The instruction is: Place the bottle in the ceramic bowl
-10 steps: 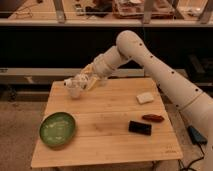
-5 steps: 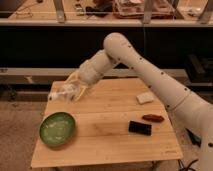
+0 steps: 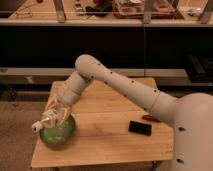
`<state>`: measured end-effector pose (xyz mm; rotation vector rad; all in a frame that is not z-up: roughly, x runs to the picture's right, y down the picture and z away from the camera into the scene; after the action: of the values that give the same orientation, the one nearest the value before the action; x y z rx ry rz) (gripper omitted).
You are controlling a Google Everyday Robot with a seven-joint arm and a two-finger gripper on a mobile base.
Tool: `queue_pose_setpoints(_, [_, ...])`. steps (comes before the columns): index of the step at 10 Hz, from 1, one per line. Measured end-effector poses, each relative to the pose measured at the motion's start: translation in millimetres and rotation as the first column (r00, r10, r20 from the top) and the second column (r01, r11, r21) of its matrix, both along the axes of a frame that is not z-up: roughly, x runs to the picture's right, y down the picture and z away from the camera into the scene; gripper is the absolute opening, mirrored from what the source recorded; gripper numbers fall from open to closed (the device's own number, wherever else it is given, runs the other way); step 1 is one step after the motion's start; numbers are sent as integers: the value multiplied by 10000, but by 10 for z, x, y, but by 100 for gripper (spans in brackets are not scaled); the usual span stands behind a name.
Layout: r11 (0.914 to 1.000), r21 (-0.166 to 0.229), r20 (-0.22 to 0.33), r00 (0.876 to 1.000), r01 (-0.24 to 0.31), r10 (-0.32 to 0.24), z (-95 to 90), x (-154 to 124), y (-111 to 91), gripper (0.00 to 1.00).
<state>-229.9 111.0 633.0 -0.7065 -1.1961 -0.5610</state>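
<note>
The white arm point(image 3: 125, 87) enters from the bulky body at the right edge of the frame and climbs leftward across the middle of the picture to a rounded elbow just left of centre. From there the forearm bends steeply down toward the lower left, and the wrist tilts the same way. It ends in the pincer point(image 3: 54, 119), which hangs over the left part of the wooden worktop point(image 3: 110, 145) and points down and to the left.

The pincer is closed narrowly on the bottle point(image 3: 42, 124), which it holds at its tip. The bottle lies nearly on its side, with its white cap toward the left edge of the frame and its body running back to the right into the grip. It is in the air at the upper left rim of the ceramic bowl point(image 3: 64, 139), partly over the bowl's inside and with the cap jutting out past the rim. Whether the bottle touches the rim cannot be told.

The green bowl stands near the worktop's front left corner, directly under the pincer. Well apart from it, right of centre, a small black block point(image 3: 140, 128) lies flat on the wood. A thin reddish thing point(image 3: 150, 119) lies just beyond the block, close to the arm's base.
</note>
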Motion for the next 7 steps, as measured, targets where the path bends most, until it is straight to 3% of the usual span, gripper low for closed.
queue_pose_setpoints(3, [9995, -247, -337, 9992, 198, -206, 351, -268, 203, 0])
queue_pose_setpoints(7, [9967, -708, -198, 9989, 408, -423, 412, -484, 468, 0])
